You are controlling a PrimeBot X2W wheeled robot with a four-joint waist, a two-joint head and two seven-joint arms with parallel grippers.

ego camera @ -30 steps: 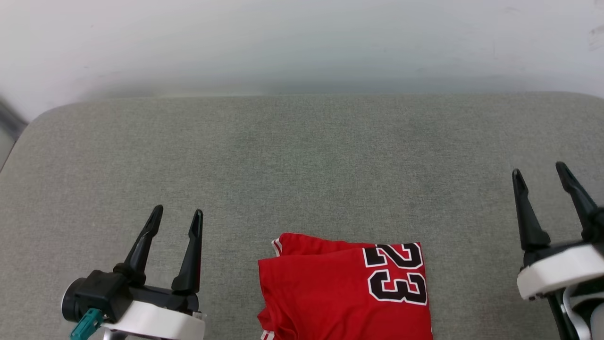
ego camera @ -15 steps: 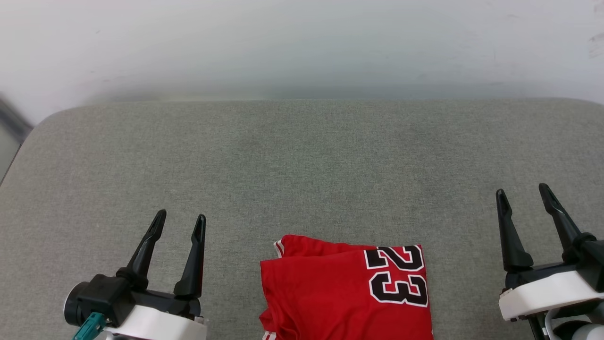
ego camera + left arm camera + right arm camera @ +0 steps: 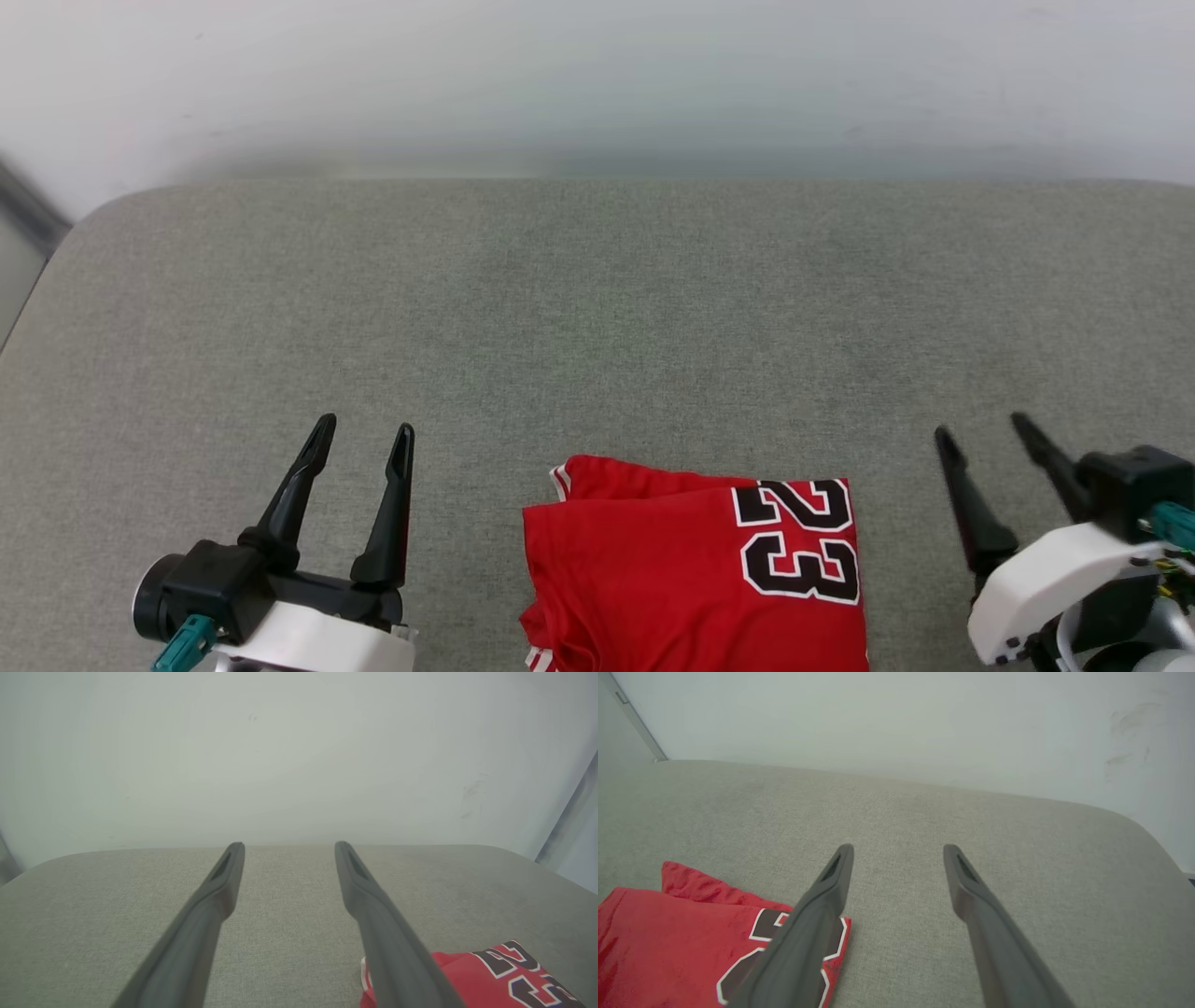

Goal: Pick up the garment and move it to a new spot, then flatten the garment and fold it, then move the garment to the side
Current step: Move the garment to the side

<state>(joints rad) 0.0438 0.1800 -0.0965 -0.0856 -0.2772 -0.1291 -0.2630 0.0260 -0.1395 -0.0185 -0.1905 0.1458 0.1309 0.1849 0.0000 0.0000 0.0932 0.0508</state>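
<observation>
The garment (image 3: 653,579), a red jersey folded into a compact rectangle with a black 23 on top, lies on the grey cushion at the near middle and runs off the bottom edge. My left gripper (image 3: 364,432) stands open to its left, nothing between its fingers. My right gripper (image 3: 982,431) is open at the lower right, clear of the cloth. In the left wrist view the garment (image 3: 495,980) sits low right of my open left gripper (image 3: 288,845). The right wrist view has the garment (image 3: 682,952) at lower left, beside my open right gripper (image 3: 899,848).
A wide grey fabric cushion (image 3: 597,317) carries everything and stretches far beyond the jersey. A pale wall (image 3: 597,75) rises behind its back edge. The cushion's rounded corner (image 3: 84,224) shows at the far left, with a dark strip beside it.
My right gripper has drawn back toward me and inward to the left, staying open. The left gripper has barely moved. The folded garment lies as before.
</observation>
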